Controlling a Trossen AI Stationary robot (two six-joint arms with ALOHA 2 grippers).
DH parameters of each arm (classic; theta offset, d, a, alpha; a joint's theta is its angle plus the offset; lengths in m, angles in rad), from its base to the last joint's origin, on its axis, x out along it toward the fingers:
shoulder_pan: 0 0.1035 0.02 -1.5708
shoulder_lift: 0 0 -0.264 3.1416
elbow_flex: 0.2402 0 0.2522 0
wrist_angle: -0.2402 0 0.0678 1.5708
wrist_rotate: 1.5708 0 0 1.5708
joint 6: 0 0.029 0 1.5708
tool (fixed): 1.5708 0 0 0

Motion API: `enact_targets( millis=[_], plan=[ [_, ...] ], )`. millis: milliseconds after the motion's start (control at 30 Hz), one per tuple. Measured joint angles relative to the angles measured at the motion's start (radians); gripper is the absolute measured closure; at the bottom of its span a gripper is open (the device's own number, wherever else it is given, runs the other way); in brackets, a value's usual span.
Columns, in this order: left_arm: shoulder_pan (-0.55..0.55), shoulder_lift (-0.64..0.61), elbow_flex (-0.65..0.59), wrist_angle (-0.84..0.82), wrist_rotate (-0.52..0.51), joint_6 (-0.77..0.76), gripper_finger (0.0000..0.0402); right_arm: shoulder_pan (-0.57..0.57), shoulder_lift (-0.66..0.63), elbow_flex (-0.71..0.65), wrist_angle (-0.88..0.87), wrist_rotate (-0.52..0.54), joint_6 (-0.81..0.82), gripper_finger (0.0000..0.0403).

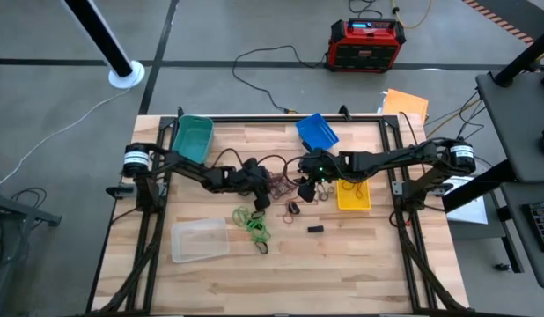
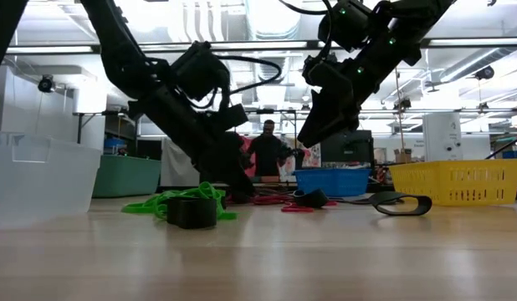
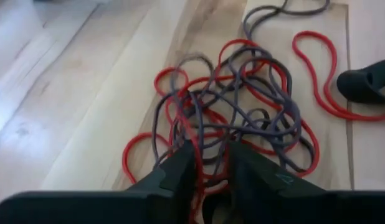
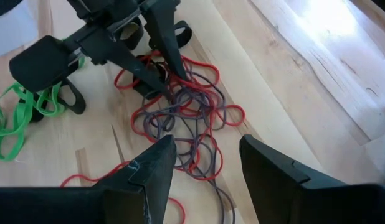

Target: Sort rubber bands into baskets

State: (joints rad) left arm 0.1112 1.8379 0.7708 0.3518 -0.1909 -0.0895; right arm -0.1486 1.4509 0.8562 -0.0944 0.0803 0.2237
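Baskets: four on the wooden table (image 1: 360, 264). The teal-green basket (image 1: 193, 136) sits at the far left corner, the blue basket (image 1: 317, 131) at the far edge right of centre, the yellow basket (image 1: 353, 195) on the right side, and the clear basket (image 1: 200, 239) near the front left.
Rubber bands: one tangled pile of red and dark brown rubber bands (image 3: 233, 118) in the middle of the table, too knotted to count; one cluster of green rubber bands (image 1: 252, 220) just right of the clear basket; a few loose black bands (image 1: 294, 209) lie near the centre.
Small black band loop: one, alone on the table in front of the yellow basket.
Left gripper (image 3: 211, 168): down at the red and brown pile, fingers a narrow gap apart with red and brown strands running between the tips; whether they are pinched, I cannot tell.
Right gripper (image 4: 205, 165): raised above the same pile, fingers partly open with nothing between them.
Arms: two, meeting over the table's middle.
Room behind: one person (image 2: 268, 149) stands in the background of the low view.
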Motion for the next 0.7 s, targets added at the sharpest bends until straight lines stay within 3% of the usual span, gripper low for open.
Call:
enact_targets(
  millis=[100,167,300,367,700],
  plan=[
    [0.000,-0.002,0.000,-0.003,-0.006,-0.002,0.0339,0.000,0.000,0.000,0.000,0.000,0.000,0.0229],
    [-0.001,-0.006,0.000,-0.003,-0.063,-0.015,0.0344,0.000,0.000,-0.001,0.000,0.000,0.000,0.0229],
    [0.001,-0.017,-0.001,-0.052,-0.189,-0.024,0.0336,0.000,0.000,-0.002,0.000,0.000,0.000,0.0229],
    [0.003,-0.029,-0.001,-0.072,-0.201,-0.025,0.0328,0.000,0.000,-0.002,0.000,0.000,0.000,0.0229],
    [-0.020,-0.089,-0.001,-0.089,0.075,0.146,0.0304,0.000,0.000,-0.003,0.001,0.000,-0.008,0.0229]
  ],
)
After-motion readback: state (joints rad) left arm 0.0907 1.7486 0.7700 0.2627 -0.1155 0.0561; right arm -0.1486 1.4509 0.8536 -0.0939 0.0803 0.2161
